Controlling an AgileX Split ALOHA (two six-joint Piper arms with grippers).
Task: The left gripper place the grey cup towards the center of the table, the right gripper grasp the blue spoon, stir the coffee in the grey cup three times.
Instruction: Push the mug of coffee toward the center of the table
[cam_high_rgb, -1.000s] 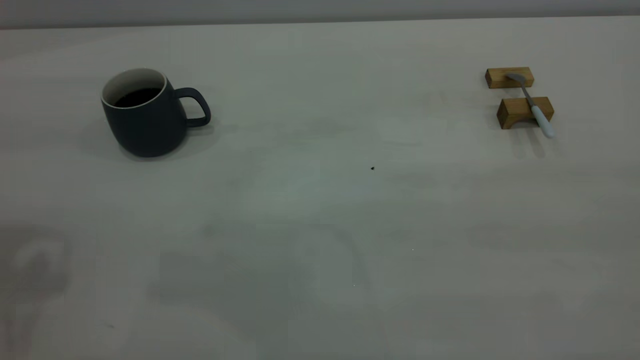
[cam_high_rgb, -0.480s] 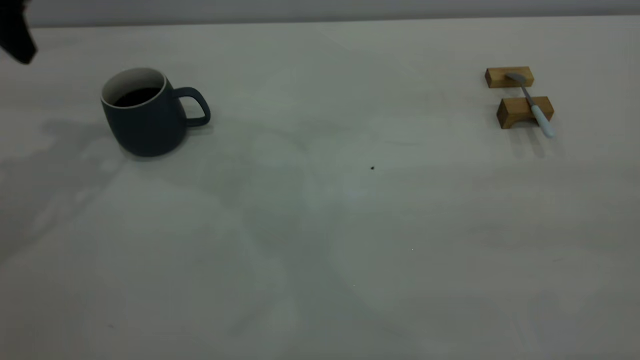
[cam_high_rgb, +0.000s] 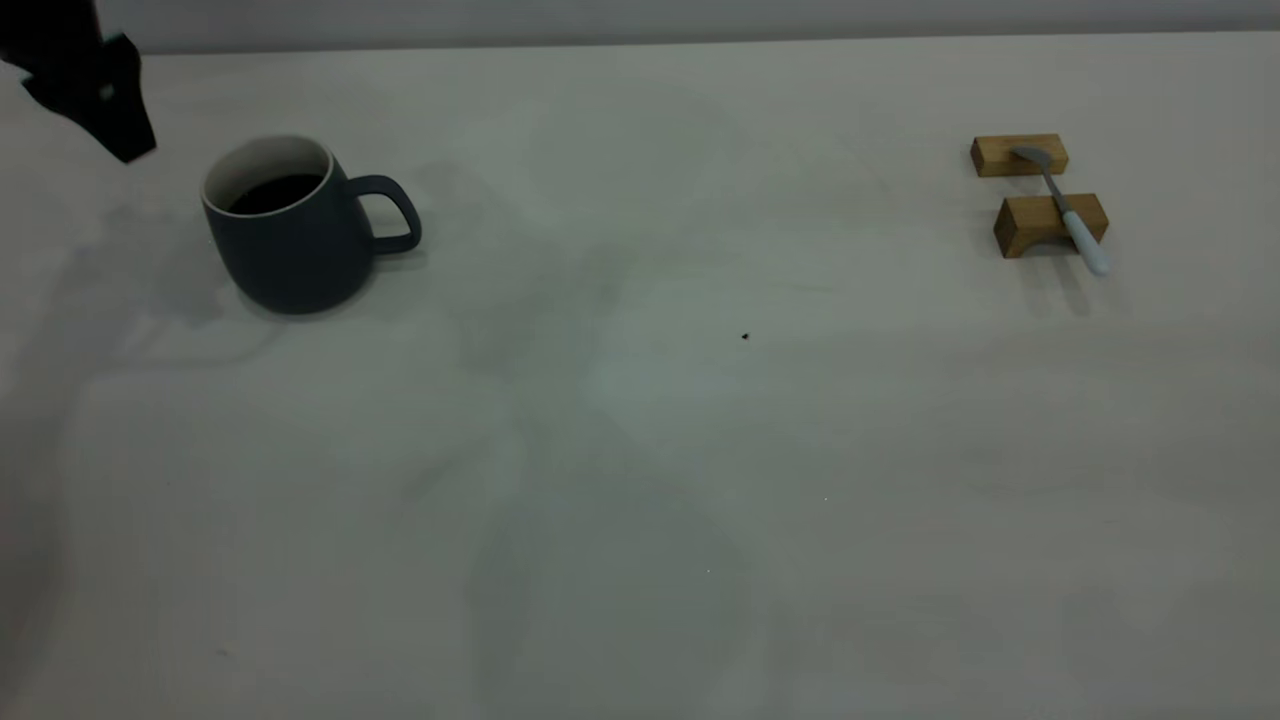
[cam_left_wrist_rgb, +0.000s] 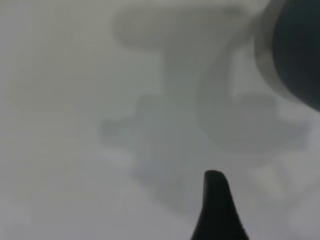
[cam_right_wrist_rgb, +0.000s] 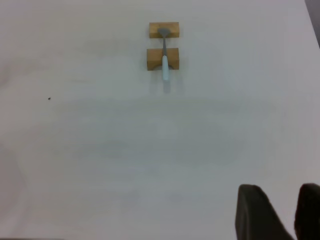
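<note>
The grey cup (cam_high_rgb: 290, 240) stands upright at the table's (cam_high_rgb: 640, 450) far left, its handle pointing toward the centre, with the black coffee (cam_high_rgb: 272, 193) inside. My left gripper (cam_high_rgb: 95, 90) hangs open above the table just left of the cup, not touching it. In the left wrist view one finger (cam_left_wrist_rgb: 216, 200) shows, with the cup's rim (cam_left_wrist_rgb: 295, 55) ahead of it. The blue spoon (cam_high_rgb: 1072, 218) lies across two wooden blocks at the far right and also shows in the right wrist view (cam_right_wrist_rgb: 164, 60). My right gripper (cam_right_wrist_rgb: 282, 192) is parked far from the blue spoon, tips close together, holding nothing.
The rear wooden block (cam_high_rgb: 1000, 155) bears the spoon's bowl. The front block (cam_high_rgb: 1030, 228) bears its neck. A tiny dark speck (cam_high_rgb: 745, 337) marks the table's middle. The table's back edge runs just behind the cup and the blocks.
My left gripper has come into view at the upper left corner and moved right and down toward the cup. Cup, spoon and blocks have not moved.
</note>
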